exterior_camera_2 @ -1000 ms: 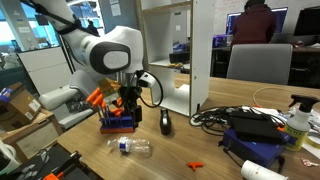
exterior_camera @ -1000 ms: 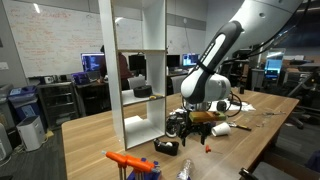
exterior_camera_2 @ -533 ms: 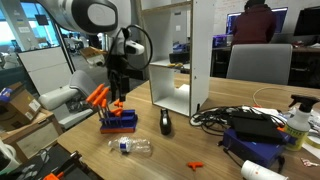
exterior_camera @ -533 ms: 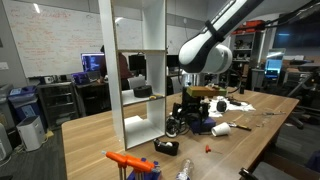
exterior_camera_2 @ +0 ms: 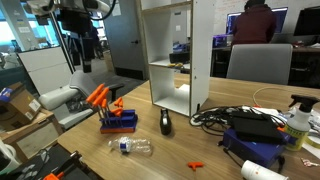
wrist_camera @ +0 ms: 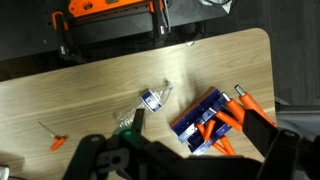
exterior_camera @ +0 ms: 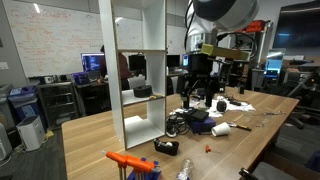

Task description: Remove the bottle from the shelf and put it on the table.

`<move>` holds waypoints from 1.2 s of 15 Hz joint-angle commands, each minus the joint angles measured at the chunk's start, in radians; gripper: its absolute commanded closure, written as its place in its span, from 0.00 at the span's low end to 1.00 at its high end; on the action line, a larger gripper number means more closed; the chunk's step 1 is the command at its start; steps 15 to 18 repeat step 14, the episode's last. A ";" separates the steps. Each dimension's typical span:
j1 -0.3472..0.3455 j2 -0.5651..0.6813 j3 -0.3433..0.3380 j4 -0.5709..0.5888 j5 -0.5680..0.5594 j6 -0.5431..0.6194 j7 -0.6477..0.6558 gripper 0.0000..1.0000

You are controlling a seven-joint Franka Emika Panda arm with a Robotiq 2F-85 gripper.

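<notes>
A clear plastic bottle (exterior_camera_2: 132, 147) with a blue label lies on its side on the light-brown wooden table (exterior_camera_2: 200, 150). It also shows in the wrist view (wrist_camera: 148, 105). The tall white shelf (exterior_camera: 140, 70) stands on the table in both exterior views (exterior_camera_2: 175, 60); I see no bottle in its compartments. My gripper (exterior_camera: 197, 95) hangs high above the table, open and empty, well clear of the bottle. It sits at the top left in an exterior view (exterior_camera_2: 80, 48). Its dark fingers (wrist_camera: 185, 165) fill the bottom of the wrist view.
A blue rack of orange-handled tools (exterior_camera_2: 115, 115) stands next to the bottle and also shows in the wrist view (wrist_camera: 215, 115). A black tape dispenser (exterior_camera_2: 166, 122), cables on a blue box (exterior_camera_2: 255, 130) and a spray bottle (exterior_camera_2: 297, 118) are on the table. Office desks lie behind.
The arm has risen from lower down to high over the table. The bottle has stayed lying on the table.
</notes>
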 commanded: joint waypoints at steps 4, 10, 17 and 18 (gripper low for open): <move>0.002 -0.134 0.020 0.014 0.026 -0.120 -0.008 0.00; -0.011 -0.130 0.028 0.002 0.011 -0.115 -0.011 0.00; -0.012 -0.130 0.028 0.002 0.012 -0.118 -0.011 0.00; -0.012 -0.130 0.028 0.002 0.012 -0.118 -0.011 0.00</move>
